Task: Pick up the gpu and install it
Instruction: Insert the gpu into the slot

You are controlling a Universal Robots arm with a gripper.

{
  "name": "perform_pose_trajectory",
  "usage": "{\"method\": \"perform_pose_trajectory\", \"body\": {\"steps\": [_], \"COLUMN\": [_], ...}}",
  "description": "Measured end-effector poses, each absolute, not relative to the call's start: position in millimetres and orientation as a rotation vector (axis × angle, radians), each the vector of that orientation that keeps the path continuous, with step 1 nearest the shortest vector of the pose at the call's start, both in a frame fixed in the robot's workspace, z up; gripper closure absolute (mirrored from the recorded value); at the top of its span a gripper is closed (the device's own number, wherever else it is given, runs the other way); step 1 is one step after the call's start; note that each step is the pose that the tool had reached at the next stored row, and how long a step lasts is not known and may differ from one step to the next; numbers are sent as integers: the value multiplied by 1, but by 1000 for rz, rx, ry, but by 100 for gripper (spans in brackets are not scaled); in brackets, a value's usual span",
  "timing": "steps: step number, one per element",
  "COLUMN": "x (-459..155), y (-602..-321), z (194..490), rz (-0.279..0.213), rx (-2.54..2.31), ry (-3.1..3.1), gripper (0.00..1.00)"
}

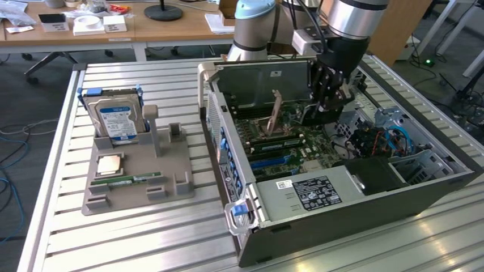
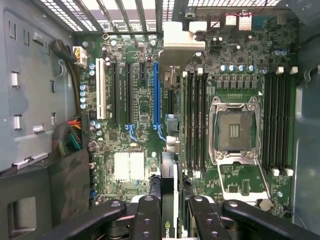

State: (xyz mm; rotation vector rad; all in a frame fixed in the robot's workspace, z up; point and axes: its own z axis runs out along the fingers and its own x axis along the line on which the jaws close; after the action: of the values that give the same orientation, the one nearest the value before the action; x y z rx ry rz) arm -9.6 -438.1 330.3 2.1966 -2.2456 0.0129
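My gripper (image 1: 328,107) hangs inside the open computer case (image 1: 363,187), shut on the gpu (image 1: 309,117), a dark flat card held upright over the motherboard (image 1: 302,150). In the wrist view the gpu (image 2: 170,175) shows edge-on between the two black fingers (image 2: 147,212), and its silver metal bracket (image 2: 182,40) reaches to the case's far wall. The card hovers just beside the long blue slot (image 2: 156,95), between that slot and the nearer bank of memory slots (image 2: 194,120). I cannot tell whether its lower edge touches the board.
A grey parts stand (image 1: 136,175) on the slatted table carries a blue-labelled hard drive (image 1: 115,119), a small square chip (image 1: 110,165) and a green RAM stick (image 1: 127,181). In the case, the open CPU socket (image 2: 234,131), the power cables (image 2: 72,132) and the drive cage (image 1: 423,164) surround the gripper.
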Motion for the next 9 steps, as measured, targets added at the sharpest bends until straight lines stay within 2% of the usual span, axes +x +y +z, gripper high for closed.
{"method": "perform_pose_trajectory", "body": {"steps": [9], "x": [-12], "y": [-438], "z": [329], "rz": [13], "rx": [2197], "ry": [-2246], "gripper": [74]}}
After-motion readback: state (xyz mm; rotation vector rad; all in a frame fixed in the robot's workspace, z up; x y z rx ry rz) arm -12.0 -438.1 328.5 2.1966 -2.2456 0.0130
